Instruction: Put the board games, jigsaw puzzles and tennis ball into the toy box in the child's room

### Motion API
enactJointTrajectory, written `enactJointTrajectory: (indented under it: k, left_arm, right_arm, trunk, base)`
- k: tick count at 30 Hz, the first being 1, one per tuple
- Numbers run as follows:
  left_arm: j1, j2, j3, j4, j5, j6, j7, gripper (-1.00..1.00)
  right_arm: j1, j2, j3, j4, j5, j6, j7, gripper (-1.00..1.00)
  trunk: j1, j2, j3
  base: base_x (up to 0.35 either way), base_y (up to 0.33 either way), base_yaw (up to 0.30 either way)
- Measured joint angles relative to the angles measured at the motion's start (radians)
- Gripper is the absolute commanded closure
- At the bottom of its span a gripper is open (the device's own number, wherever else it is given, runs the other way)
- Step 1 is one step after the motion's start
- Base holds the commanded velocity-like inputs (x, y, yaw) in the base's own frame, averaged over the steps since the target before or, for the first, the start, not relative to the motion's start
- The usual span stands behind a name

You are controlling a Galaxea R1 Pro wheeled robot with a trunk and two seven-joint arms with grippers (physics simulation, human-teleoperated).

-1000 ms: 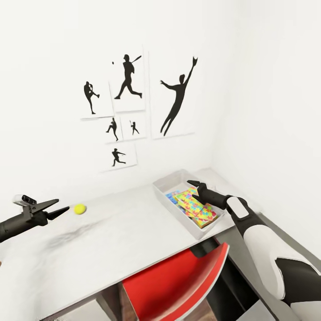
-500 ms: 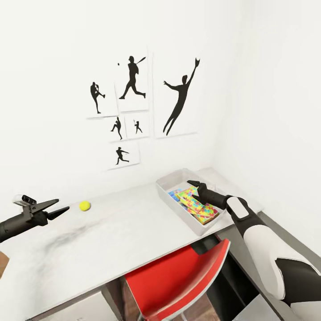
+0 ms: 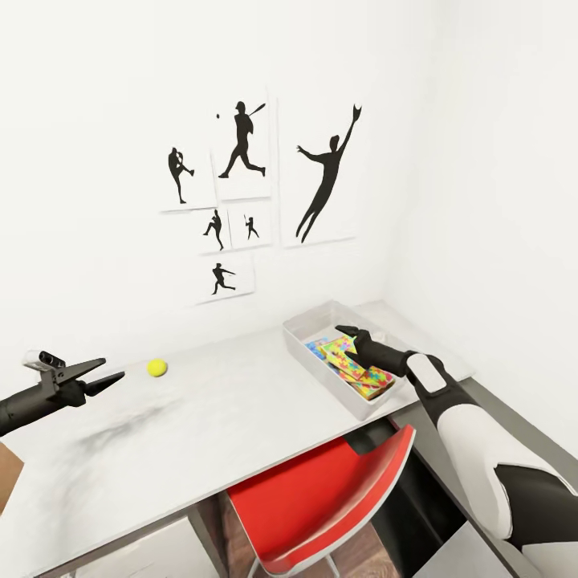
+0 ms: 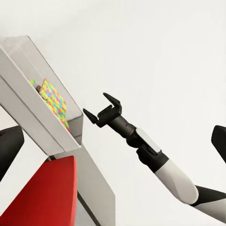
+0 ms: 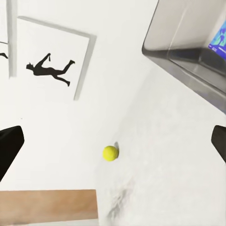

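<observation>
Tennis ball alone on the table, toy box already part filled

Nearest, a red chair sits tucked under the table's front edge. The left gripper hovers over the left end, fingers spread wide and empty, just short of the ball near the back edge. The right gripper, fingers also wide and empty, hangs over the toy box at the right back corner, where colourful jigsaw puzzles lie. Over the past second the whole view slid sideways while both arms kept their pose: seemingly the robot repositioning for the ball.
</observation>
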State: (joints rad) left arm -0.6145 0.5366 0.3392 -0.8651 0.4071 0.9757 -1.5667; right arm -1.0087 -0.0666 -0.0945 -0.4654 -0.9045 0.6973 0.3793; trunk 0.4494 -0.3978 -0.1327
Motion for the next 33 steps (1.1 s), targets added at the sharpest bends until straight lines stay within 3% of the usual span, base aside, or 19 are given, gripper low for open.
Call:
enactJointTrajectory:
  k: [3, 6, 10, 13, 20, 22, 33]
  left_arm:
    - [0.0, 0.0, 0.0, 0.0, 0.0, 0.0, 0.0, -1.0]
    - [0.0, 0.0, 0.0, 0.0, 0.0, 0.0, 0.0, -1.0]
    - [0.0, 0.005, 0.0, 0.0, -0.002, -0.001, 0.0, -1.0]
    - [0.0, 0.007, 0.007, 0.0, -0.004, -0.002, 0.0, -1.0]
    - [0.0, 0.011, 0.041, 0.0, -0.01, -0.004, 0.0, -1.0]
    - [0.0, 0.024, 0.047, 0.0, -0.011, -0.004, 0.0, -1.0]
    - [0.001, 0.055, 0.052, 0.002, -0.013, -0.011, 0.0, -1.0]
  right_arm:
    - [-0.001, 0.001, 0.004, -0.004, 0.003, 0.0, -0.003, -1.0]
    - [-0.001, 0.001, 0.048, -0.05, 0.014, 0.003, -0.039, -1.0]
    - [-0.001, 0.005, 0.151, -0.177, 0.021, 0.033, -0.208, -1.0]
    - [-0.001, 0.017, 0.184, -0.229, 0.012, 0.071, -0.315, -1.0]
    - [-0.001, 0.039, 0.203, -0.347, 0.016, 0.112, -0.368, -1.0]
    - [-0.001, 0.04, 0.205, -0.375, 0.018, 0.116, -0.372, -1.0]
    - [-0.001, 0.042, 0.209, -0.394, 0.03, 0.115, -0.386, -1.0]
  trunk:
    - [0.0, 0.0, 0.0]
    - [0.0, 0.0, 0.0]
    - [0.0, 0.0, 0.0]
    - [0.0, 0.0, 0.0]
    - [0.0, 0.0, 0.0]
    - [0.0, 0.0, 0.0]
    - [0.0, 0.0, -0.003]
  base:
    - [0.0, 0.0, 0.0]
    - [0.0, 0.0, 0.0]
    - [0.0, 0.0, 0.0]
    - [0.0, 0.0, 0.0]
    - [0.0, 0.0, 0.002]
    - [0.0, 0.0, 0.105]
    - [0.0, 0.0, 0.248]
